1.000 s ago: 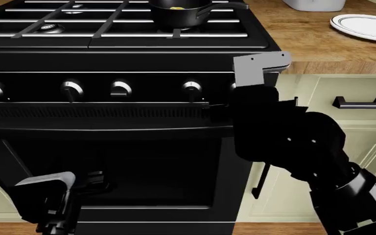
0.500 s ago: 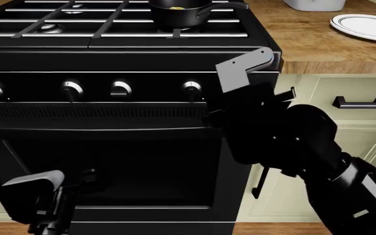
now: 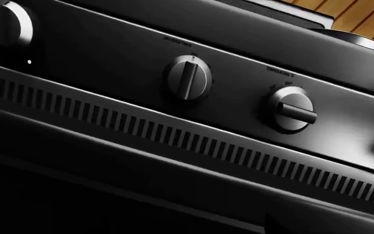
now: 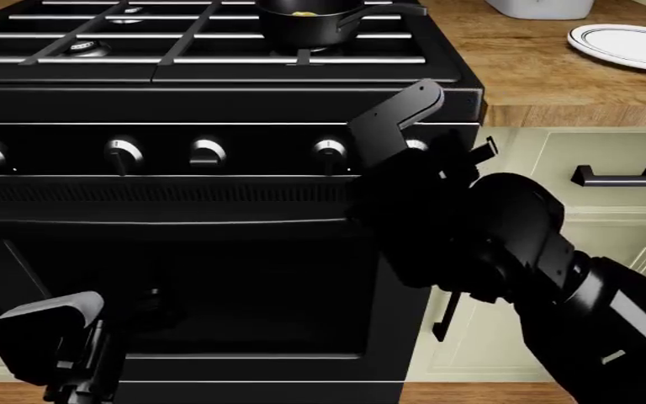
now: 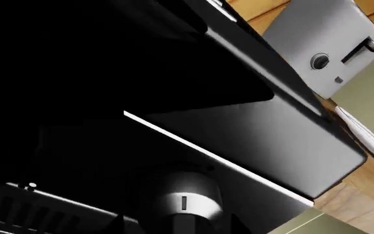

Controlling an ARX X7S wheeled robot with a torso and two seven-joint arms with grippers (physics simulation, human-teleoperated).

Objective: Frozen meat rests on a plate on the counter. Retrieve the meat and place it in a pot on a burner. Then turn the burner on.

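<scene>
The black pot [image 4: 306, 23] stands on the range's front right grate, hiding its burner. A yellowish bit of the frozen meat [image 4: 304, 13] shows inside it. The white plate [image 4: 628, 42] lies bare on the wood counter [image 4: 525, 76]. My right gripper [image 4: 413, 150] is at the rightmost knob [image 5: 185, 199] on the range's front panel, shut on it with the wrist rolled over. In the right wrist view dark fingers flank the silver knob. My left gripper [image 4: 71, 370] hangs low in front of the oven door; its jaws do not show.
Other silver knobs [image 4: 329, 151] line the range panel; three show in the left wrist view [image 3: 188, 78]. Another burner [image 4: 87, 46] sits front left. A grey toaster [image 5: 323, 53] stands on the counter. Cream cabinets with a dark handle [image 4: 618, 175] are at right.
My right wrist has rolled counter-clockwise at the knob and shifted a little left. My left gripper has drifted slightly left and down.
</scene>
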